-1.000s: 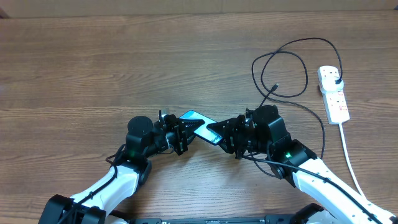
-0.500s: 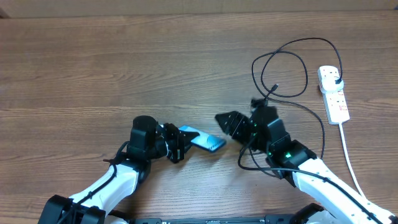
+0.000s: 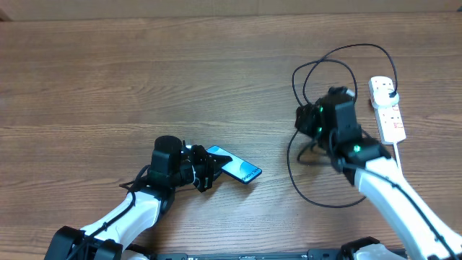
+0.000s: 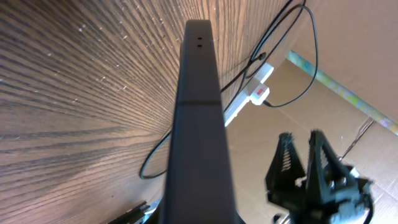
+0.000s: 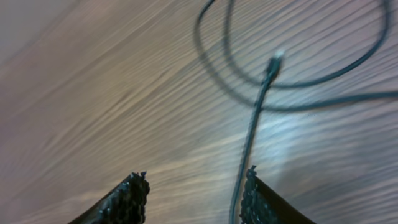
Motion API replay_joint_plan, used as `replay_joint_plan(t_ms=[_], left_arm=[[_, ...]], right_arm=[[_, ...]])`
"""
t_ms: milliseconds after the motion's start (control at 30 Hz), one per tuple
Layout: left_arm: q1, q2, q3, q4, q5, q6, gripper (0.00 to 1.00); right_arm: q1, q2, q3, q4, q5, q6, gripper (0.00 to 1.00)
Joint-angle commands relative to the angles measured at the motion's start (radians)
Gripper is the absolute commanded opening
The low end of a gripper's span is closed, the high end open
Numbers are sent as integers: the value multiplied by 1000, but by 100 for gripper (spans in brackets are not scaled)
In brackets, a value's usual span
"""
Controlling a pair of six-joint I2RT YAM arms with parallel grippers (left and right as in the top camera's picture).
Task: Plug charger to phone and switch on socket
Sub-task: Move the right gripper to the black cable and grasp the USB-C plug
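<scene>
right gripper spread, charger tip at its 1 o'clock; left gripper clamps phone; wood table, cardboard wall.

The worktop is showing warm brown wood with darker streaked grain. The phone is glowing light blue-teal on its screen, with dark edges framing it. The charger is looping thin and black across the wood. The socket is showing white with small red marks. The right pincer is showing black, finely ridged pads. The right arm is wearing white shells with black joints, and a green light is glowing on it.
</scene>
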Motion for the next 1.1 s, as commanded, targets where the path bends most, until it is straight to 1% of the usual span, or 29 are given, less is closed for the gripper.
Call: replay_joint_plan(t_ms=[0, 200, 367, 433, 533, 667, 800, 1067], left_arm=[[-5, -2, 3, 11, 26, 26, 4], [-5, -2, 3, 11, 26, 26, 4], [-6, -2, 3, 11, 27, 26, 4], [-6, -2, 3, 11, 34, 26, 5], [-6, -2, 3, 11, 33, 26, 5], [-5, -2, 3, 11, 32, 26, 7], [-6, -2, 3, 11, 34, 26, 8], [-6, -2, 3, 11, 34, 26, 8]], right_arm=[[-55, 123, 118, -63, 43, -51, 48], [-90, 365, 359, -219, 55, -105, 42], [-95, 526, 488, -270, 59, -104, 36], [-95, 589, 500, -262, 60, -85, 33], [-95, 634, 500, -266, 89, -59, 33], [-95, 671, 500, -270, 88, -56, 33], [-95, 701, 500, -267, 96, -19, 33], [-95, 728, 500, -259, 95, -17, 31]])
